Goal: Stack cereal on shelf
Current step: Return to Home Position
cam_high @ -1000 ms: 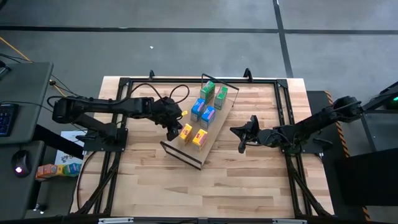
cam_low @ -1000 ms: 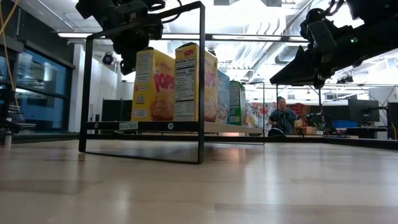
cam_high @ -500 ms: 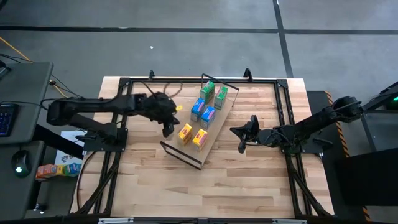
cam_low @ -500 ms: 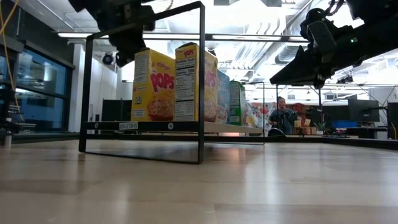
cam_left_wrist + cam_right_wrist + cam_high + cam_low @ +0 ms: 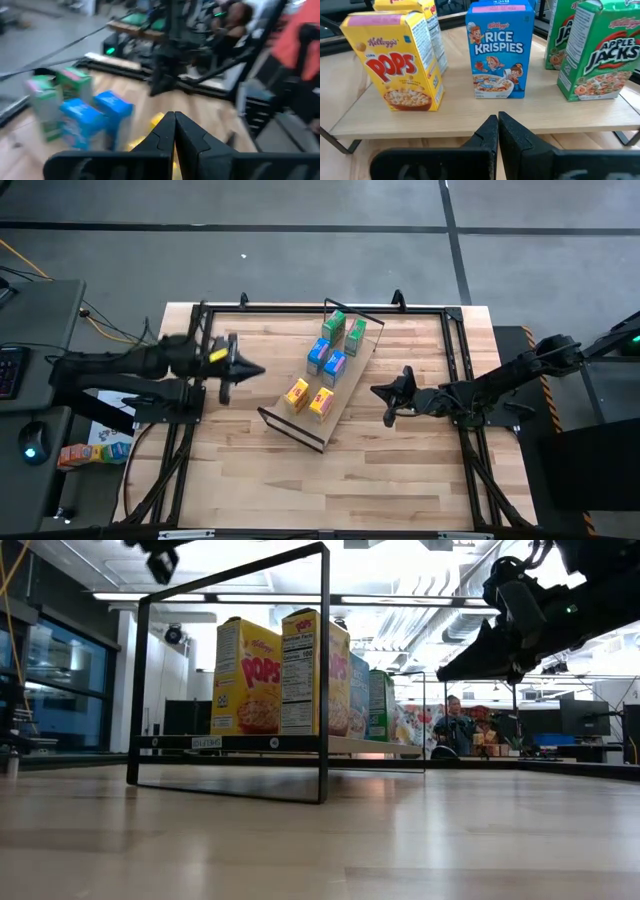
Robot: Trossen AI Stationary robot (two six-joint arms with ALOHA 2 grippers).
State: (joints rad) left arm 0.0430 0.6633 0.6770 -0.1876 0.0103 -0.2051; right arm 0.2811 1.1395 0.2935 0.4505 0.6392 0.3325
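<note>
Wooden plank worktop [image 5: 400, 470]: long light-wood, wire-framed shelf [image 5: 346, 388] at centre, carrying six small cardboard cereal boxes [image 5: 335, 366]. Left gripper [image 5: 257, 371] at 9 o'clock, right gripper [image 5: 376, 390] at 3 o'clock, both closed, empty. Hazard: right gripper could clip the shelf, toppling boxes.

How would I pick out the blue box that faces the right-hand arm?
On the plank table, a light-wood shelf sits diagonally with two rows of boxes. In the row nearer the right end effector, the blue box is the middle one, marked Rice Krispies, between a yellow Pops box and a green Apple Jacks box.
</note>
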